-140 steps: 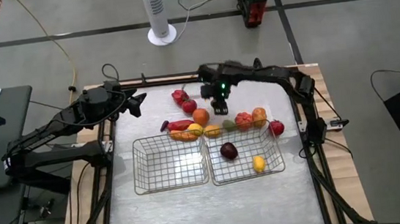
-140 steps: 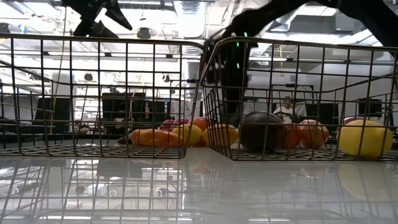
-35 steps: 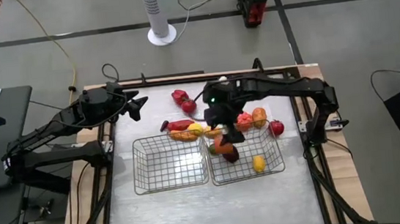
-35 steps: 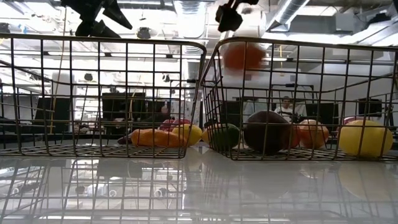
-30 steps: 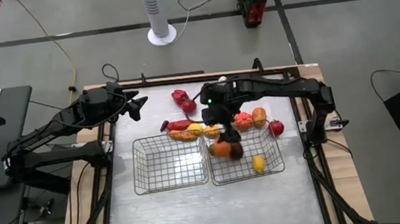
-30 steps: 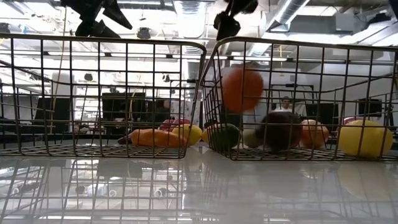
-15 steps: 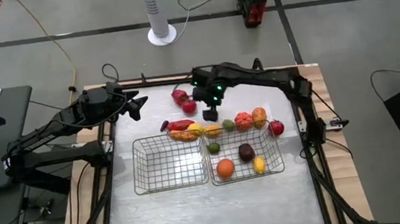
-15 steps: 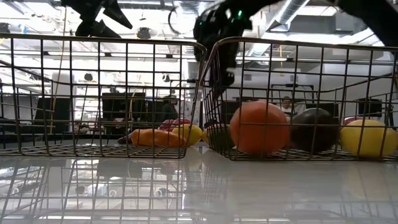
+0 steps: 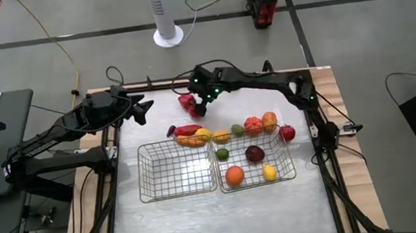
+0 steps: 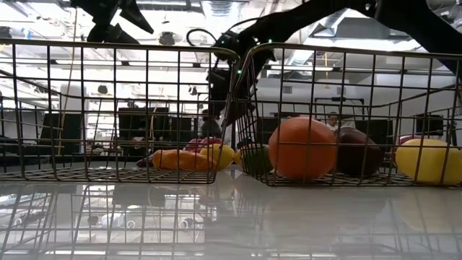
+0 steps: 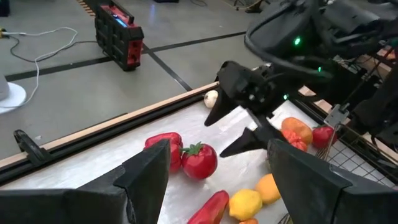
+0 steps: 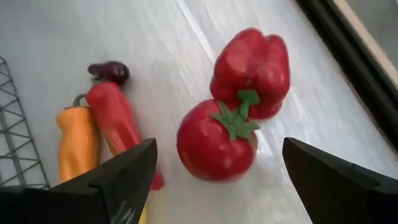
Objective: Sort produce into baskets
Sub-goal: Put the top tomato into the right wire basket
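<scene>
My right gripper (image 9: pixel 201 102) is open above the table's far middle, its fingers either side of a red tomato (image 12: pixel 217 140) without touching it. A red bell pepper (image 12: pixel 252 68) lies against the tomato. The right wire basket (image 9: pixel 286 172) holds an orange fruit (image 9: pixel 234 175), a maroon fruit (image 9: pixel 255 154), a yellow one (image 9: pixel 269 172) and a small green one (image 9: pixel 222 154). The left basket (image 9: pixel 148 172) holds nothing. My left gripper (image 9: pixel 143 107) is open and waits at the far left.
A row of produce lies on the table behind the baskets: a red chili (image 9: pixel 186 130), an orange pepper (image 9: pixel 188 140), yellow pieces (image 9: pixel 204 135), orange ones (image 9: pixel 261 123) and a red one (image 9: pixel 288 132). A whitish piece (image 11: pixel 211 97) lies near the far edge.
The orange fruit has fallen from under my right gripper into the right basket and rolled to its near side, knocking the maroon fruit toward the right. My right gripper has gone toward the table's far left, to above the red tomato and pepper.
</scene>
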{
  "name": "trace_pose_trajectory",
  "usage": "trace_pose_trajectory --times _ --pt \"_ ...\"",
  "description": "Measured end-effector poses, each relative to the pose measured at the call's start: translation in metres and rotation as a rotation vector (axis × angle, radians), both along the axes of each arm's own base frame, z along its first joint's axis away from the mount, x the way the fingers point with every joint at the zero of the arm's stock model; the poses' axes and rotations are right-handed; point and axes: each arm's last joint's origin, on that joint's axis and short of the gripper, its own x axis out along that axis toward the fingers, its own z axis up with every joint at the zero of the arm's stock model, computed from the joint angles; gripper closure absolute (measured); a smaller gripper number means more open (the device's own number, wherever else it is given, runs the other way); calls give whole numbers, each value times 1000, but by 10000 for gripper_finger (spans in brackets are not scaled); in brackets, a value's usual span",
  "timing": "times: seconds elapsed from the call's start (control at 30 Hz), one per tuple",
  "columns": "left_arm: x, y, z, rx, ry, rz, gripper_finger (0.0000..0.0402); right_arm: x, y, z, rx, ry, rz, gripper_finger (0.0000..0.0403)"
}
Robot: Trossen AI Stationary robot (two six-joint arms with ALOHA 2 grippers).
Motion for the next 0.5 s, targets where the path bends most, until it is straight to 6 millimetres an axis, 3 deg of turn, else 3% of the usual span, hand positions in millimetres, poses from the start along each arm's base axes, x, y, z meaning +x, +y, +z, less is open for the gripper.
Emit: trace_pose_trajectory --times 0.37,0.5 --pt "0 1 0 15 13 1 145 27 -9 -40 61 111 -72 30" --pt "-1 1 0 17 17 0 145 30 -7 -43 48 174 -50 31"
